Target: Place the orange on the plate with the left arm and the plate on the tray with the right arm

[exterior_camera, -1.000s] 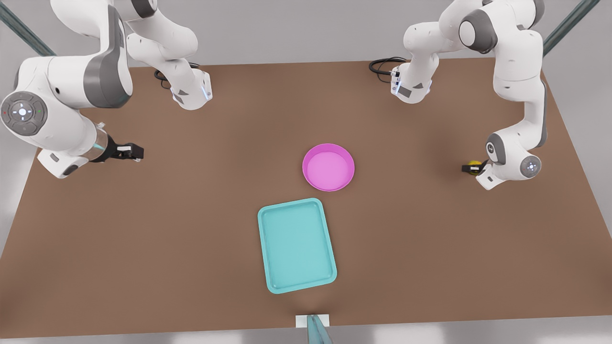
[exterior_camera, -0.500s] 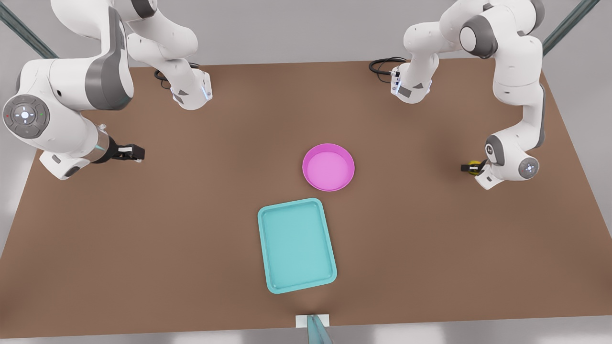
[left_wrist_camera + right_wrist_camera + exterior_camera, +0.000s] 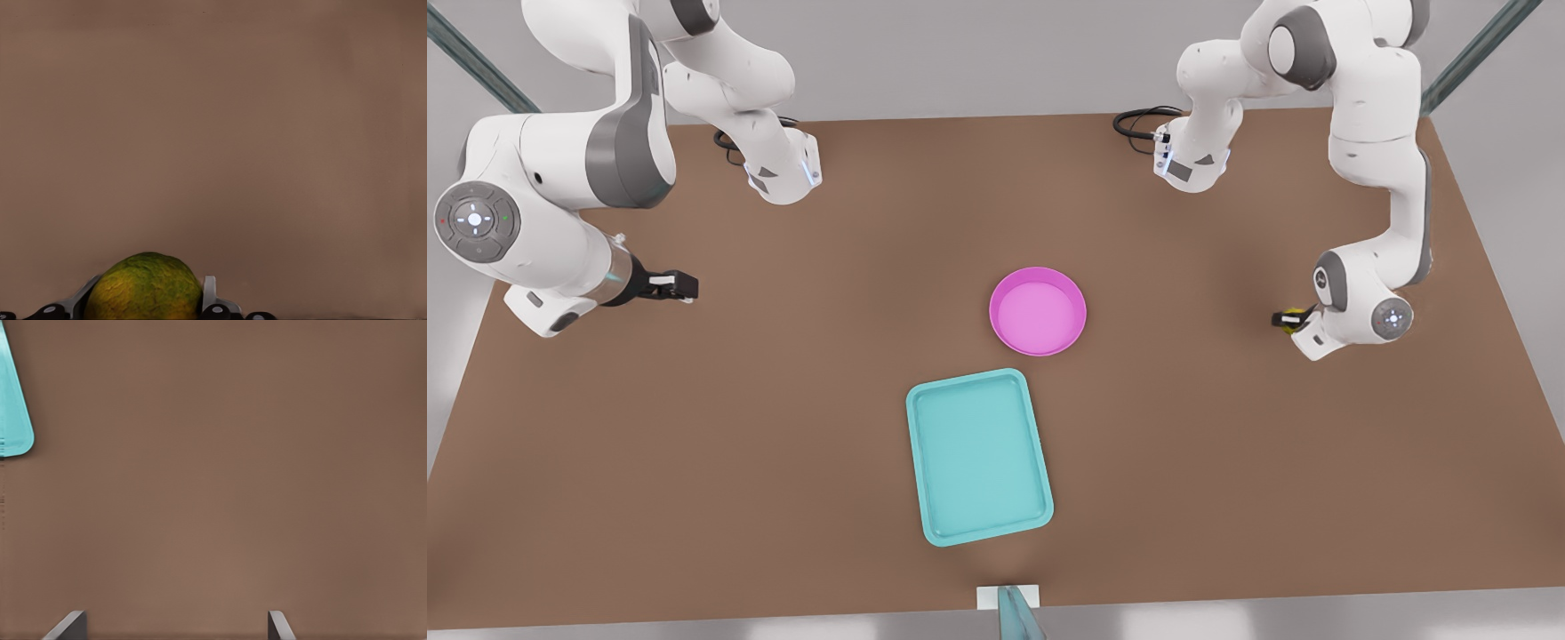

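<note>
Two pincers: left pincer (image 3: pixel 1288 319) grips the orange (image 3: pixel 144 288) near the table (image 3: pixel 783 400) edge; right pincer (image 3: pixel 680 286) gapes wide.

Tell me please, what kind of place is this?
Probably a simulated robot test bench, not a home. A bare brown table carries two white arms bolted at its far edge, plus only a pink plate, a teal tray and an orange gripped in the left end effector.

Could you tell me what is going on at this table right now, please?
The left end effector, at the front view's right, is shut on the orange, some way from the plate. The plate sits empty on the table, beside the empty tray and not on it. The right end effector hangs open over bare table at the front view's left, waiting.
</note>
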Motion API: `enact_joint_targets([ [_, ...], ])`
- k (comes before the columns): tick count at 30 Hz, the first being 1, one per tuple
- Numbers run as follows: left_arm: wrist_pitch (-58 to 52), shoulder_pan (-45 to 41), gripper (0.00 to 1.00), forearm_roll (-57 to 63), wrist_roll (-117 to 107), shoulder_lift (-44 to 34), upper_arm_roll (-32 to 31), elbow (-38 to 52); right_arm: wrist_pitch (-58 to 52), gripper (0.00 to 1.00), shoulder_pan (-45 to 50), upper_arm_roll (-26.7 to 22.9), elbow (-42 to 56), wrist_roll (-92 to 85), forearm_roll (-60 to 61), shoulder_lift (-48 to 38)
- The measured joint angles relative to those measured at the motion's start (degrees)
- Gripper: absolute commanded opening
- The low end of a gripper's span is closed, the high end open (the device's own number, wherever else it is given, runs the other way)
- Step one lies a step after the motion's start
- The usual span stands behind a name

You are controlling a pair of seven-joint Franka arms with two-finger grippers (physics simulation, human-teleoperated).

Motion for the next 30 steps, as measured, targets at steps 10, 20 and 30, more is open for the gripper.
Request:
enact_joint_targets([
  [10,-15.12,-25.70,0.69,-2.87,-14.77,11.54,-16.37,26.17,9.24,1.00,1.86,4.55,-16.48,1.09,9.65,2.00],
  [20,-21.79,-30.69,1.00,-9.28,-28.59,12.68,-15.24,27.28,38.38,1.00,9.15,7.37,-35.80,7.92,27.98,6.37],
  [30,-49.88,0.14,1.00,-0.78,-24.52,-10.29,-14.57,46.92,62.59,1.00,15.94,13.00,-48.74,13.69,32.96,6.58],
])
